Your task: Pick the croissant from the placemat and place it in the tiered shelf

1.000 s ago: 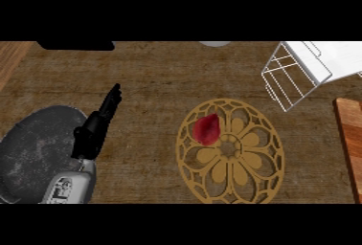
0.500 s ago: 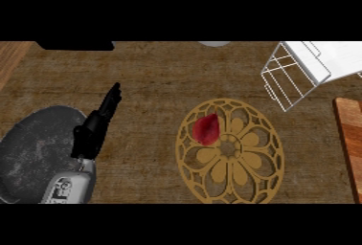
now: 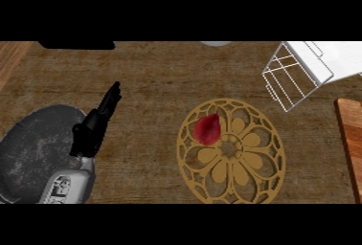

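A dark wooden counter [image 3: 155, 81] is seen from steeply above. Slightly right of centre, a round golden placemat [image 3: 244, 184] with an openwork flower pattern is laid flat on it. A dark red, oval item, taken here to be the croissant [image 3: 207, 129] though it hardly looks like one, is found on the placemat toward its 11 o'clock edge, inside the rim and beside the central flower.

At about 1 o'clock from the placemat, well apart from it, a white wire shelf [image 3: 300, 72] is seen at the upper right corner, partly cut off by the edge of the view. A strip of lighter wood [image 3: 351, 143] is seen along the right edge, at 3 o'clock from the placemat.

The left hand [image 3: 96, 127] is seen at 9 o'clock from the placemat, well apart from the croissant, on a grey forearm [image 3: 71, 184] entering from the lower edge. Its black fingers are held straight and close together, pointed toward 1 o'clock, and nothing is held in them. A round, dark grey speckled object [image 3: 32, 143] is seen under and to the left of the forearm.

The right hand is not shown. A dark shape [image 3: 76, 45] at 11 o'clock and a pale one [image 3: 216, 43] at 12 o'clock are cut off by the upper edge.
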Motion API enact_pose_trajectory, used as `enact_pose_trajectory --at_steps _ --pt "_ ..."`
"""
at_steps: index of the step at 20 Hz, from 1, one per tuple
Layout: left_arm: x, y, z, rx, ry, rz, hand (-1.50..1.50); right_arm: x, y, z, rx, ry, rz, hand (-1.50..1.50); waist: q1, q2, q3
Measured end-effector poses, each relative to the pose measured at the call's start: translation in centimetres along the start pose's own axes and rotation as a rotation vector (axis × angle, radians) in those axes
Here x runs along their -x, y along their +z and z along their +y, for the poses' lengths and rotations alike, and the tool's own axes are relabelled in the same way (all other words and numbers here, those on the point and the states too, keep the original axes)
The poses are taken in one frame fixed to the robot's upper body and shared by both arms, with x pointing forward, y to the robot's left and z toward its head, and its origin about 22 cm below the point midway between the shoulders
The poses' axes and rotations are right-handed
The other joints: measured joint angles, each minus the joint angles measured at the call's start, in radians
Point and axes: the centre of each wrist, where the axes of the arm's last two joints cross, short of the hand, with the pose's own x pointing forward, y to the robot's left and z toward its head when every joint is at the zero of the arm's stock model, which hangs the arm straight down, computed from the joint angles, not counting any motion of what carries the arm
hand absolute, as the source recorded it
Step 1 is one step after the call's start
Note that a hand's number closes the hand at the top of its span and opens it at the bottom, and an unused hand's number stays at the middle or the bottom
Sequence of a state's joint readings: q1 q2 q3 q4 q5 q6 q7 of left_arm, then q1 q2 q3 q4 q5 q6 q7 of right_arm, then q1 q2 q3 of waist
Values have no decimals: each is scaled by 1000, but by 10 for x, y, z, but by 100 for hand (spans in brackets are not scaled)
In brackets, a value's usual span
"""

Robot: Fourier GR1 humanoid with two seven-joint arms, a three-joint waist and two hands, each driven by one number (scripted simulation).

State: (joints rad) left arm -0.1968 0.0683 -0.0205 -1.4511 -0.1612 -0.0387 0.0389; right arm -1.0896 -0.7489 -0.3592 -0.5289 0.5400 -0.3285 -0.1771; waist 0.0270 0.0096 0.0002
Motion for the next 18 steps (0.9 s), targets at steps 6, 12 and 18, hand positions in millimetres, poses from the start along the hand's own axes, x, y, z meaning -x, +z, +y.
enact_pose_trajectory --at_steps 6,12,18 --pt "1 -1 -2 -7 9 5 0 7 -6 -12 9 -86 54 -150 -5 -3 0" --pt "8 1 2 -6 13 2 0 7 -14 -26 -27 -212 71 -150 -7 -3 0" --pt "2 2 -1 -10 11 5 0 -12 -28 -43 -35 -319 78 -150 -8 -5 0"
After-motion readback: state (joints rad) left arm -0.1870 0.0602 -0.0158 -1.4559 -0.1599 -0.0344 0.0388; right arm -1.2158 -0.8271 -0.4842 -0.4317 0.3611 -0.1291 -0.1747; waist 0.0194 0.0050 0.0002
